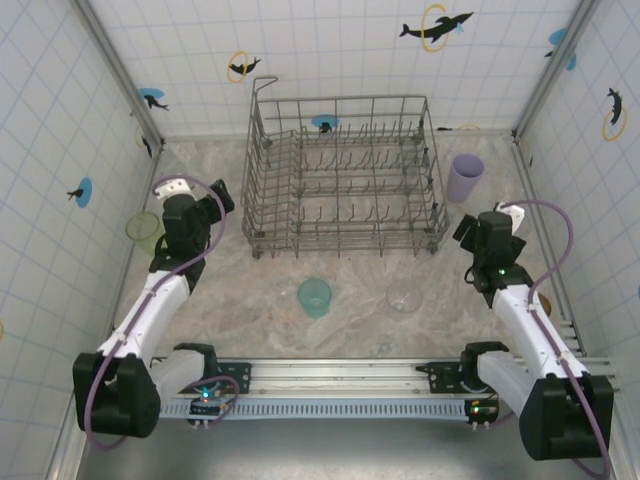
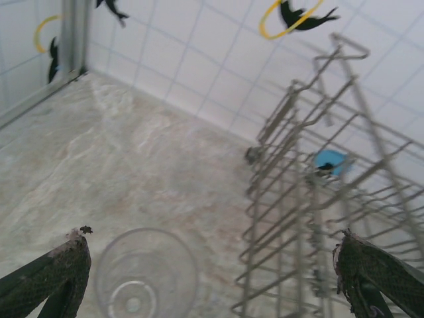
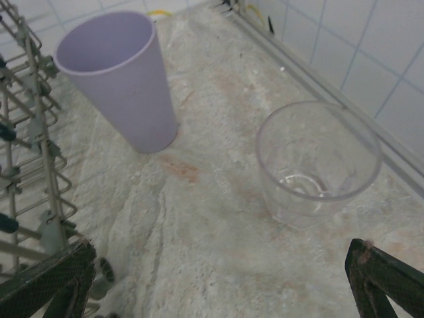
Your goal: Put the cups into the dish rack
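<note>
Nearest me, a teal cup (image 1: pixel 314 297) and a clear cup (image 1: pixel 404 297) stand on the table (image 1: pixel 250 300), just off the near side of the dish rack (image 1: pixel 345 175). My left gripper (image 2: pixel 212 242) hangs with its fingers spread wide, holding nothing, above a see-through cup (image 2: pixel 146 278) beside the rack's left side. A lime green cup (image 1: pixel 145 232) stands at the left edge. My right gripper (image 3: pixel 220 250) is likewise wide apart, with another clear tumbler (image 3: pixel 318 162) ahead by the right edge. Farther on, the lavender cup (image 3: pixel 119 79) stands upright beside the rack's right side.

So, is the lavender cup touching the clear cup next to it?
Apart. The right wrist view shows a strip of bare table between the lavender cup and the clear cup.
</note>
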You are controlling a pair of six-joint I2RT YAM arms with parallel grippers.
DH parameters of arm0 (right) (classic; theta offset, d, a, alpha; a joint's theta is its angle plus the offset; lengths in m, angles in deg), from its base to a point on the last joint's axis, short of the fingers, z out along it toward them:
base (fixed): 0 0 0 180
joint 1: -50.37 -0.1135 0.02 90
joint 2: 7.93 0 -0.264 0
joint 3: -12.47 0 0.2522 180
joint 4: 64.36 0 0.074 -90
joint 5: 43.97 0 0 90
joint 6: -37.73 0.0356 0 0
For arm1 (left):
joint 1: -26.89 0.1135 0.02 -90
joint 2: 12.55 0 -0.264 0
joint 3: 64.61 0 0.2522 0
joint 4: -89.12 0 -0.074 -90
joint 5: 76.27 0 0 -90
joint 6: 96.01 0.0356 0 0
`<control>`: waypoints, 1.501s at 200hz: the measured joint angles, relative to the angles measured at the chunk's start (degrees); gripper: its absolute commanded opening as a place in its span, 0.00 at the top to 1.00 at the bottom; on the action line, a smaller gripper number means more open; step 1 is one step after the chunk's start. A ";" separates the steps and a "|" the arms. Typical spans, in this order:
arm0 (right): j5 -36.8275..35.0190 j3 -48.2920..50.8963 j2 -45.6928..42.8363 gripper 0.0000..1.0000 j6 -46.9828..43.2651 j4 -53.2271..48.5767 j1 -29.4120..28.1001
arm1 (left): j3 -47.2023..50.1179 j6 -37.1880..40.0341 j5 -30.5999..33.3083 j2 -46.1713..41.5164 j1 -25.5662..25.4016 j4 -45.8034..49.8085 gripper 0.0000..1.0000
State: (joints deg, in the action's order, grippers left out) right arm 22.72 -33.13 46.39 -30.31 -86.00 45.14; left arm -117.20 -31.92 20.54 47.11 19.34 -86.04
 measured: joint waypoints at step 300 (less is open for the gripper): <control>9.55 -11.76 0.57 0.00 -2.12 -22.16 -0.02 | -12.17 -9.09 -3.26 3.52 -44.57 51.01 0.10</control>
State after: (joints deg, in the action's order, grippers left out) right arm 32.27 -44.88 46.96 -32.43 -108.16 45.11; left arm -129.37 -41.01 17.28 50.62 -25.23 -35.03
